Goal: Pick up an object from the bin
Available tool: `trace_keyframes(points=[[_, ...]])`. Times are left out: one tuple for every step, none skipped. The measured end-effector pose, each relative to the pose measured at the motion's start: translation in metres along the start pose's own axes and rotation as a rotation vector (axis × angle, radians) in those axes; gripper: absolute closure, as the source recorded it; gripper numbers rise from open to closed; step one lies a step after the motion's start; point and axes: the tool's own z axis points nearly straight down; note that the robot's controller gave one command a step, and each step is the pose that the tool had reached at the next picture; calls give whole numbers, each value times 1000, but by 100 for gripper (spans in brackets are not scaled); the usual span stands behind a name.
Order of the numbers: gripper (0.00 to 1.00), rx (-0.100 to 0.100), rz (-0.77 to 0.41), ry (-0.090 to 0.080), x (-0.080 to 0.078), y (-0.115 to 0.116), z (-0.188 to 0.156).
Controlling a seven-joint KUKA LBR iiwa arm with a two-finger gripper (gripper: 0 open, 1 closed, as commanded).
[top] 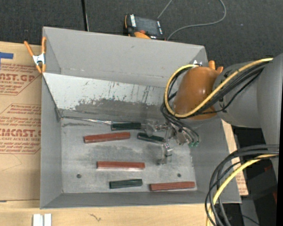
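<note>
**Bin seen from above, arm entering from the right.** The wrist carries an orange cover (194, 91) looped with yellow and black cables (174, 83). Below it, the gripper (167, 148) hangs low over the right half of the bin (121, 57), nearer the back wall than the front edge. Whether it stands wide or narrow cannot be told from this angle.

**Nearest thing.** The nearest green bar (150, 138) is short, slender, flat and dark green. It lies almost parallel to the back wall. Its right end runs in under the gripper's metal parts, and its left end points toward the middle of the floor. Whether bar and gripper touch cannot be told.

**Count.** There are six bars in all, lying singly and apart, three dark green and three red-brown.
- Besides the nearest one, the back green bar (126, 126) lies just to its left, close to the back wall.
- The front green bar (125, 183) lies near the front edge.
- The upper red bar (107, 137) lies left of centre, slightly tilted.
- The middle red bar (121, 165) lies at the centre of the floor.
- The corner red bar (172, 186) lies toward the front right corner, in front of the gripper and apart from it.
</note>
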Motion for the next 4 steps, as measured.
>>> trace_keyframes(points=[[0, 0, 37, -5, 7, 1, -4], [0, 0, 83, -3, 8, -3, -4], [100, 2, 83, -6, 6, -4, -6], [0, 1, 84, -1, 8, -4, -4]])
